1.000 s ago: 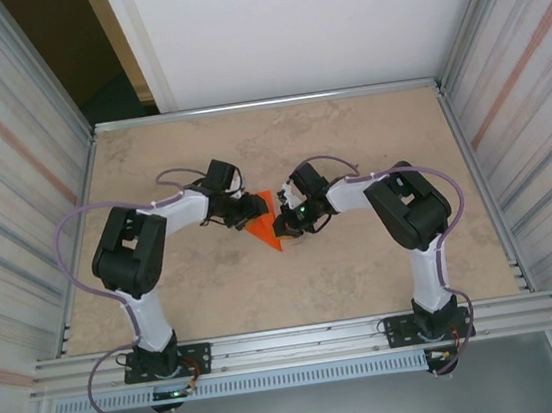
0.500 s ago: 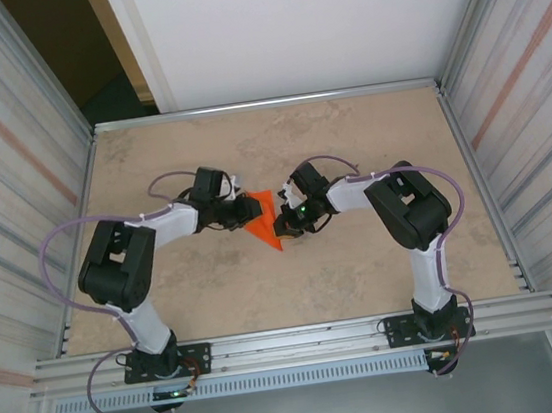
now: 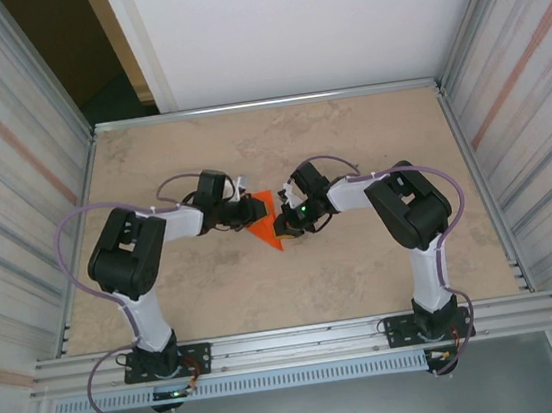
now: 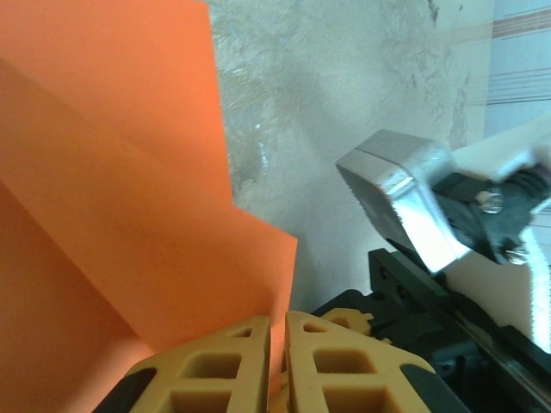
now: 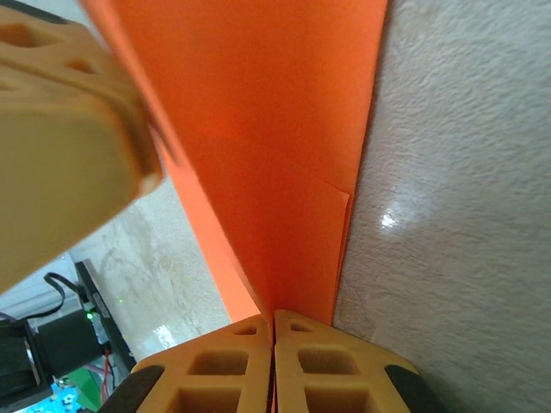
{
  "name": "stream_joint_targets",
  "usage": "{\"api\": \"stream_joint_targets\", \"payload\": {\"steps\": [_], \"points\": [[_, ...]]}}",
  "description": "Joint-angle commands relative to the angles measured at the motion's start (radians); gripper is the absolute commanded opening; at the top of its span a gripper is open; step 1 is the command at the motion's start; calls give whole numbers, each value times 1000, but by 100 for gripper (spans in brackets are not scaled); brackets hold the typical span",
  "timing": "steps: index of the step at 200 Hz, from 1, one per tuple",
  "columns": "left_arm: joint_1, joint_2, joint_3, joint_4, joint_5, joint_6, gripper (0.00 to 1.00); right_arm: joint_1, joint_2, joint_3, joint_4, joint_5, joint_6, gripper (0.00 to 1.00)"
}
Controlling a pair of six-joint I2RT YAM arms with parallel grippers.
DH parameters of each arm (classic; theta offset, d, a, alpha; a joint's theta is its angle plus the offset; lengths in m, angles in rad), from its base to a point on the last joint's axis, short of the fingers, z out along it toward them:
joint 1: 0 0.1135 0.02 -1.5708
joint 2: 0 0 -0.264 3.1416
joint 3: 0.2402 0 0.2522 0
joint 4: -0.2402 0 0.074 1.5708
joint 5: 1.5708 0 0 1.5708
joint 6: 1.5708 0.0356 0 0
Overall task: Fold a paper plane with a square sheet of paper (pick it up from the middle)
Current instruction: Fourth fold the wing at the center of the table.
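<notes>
1. Top external view: the orange paper (image 3: 268, 228) lies folded on the table (image 3: 368, 135), near the middle between the 2 arms. It is a narrow wedge with its long axis running far to near, its point toward the near side and slightly right.
2. Same view: the left gripper (image 3: 253, 209) meets the paper's left edge and the right gripper (image 3: 284, 223) its right edge. The dark wrists hide parts of the paper's sides and both sets of jaws.
3. Left wrist view: the left gripper (image 4: 277, 323) has its jaws drawn almost together, nipping the paper's (image 4: 129, 198) edge in the slit. Several creased layers overlap. A silver metal block (image 4: 405, 198) is at right.
4. Right wrist view: the right gripper (image 5: 273, 320) is pressed closed on the paper (image 5: 275, 129), which runs up and away from it. A blurred tan finger (image 5: 60, 129) covers the upper left.
</notes>
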Motion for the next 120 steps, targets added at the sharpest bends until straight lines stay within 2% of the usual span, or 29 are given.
{"api": "stream_joint_targets", "payload": {"steps": [1,120], "points": [[2,21,-11,21,19,-5,13,-18,34,-29,-47,38,9,9],[2,58,20,41,44,-5,13,-22,30,-34,-52,47,8,15]]}}
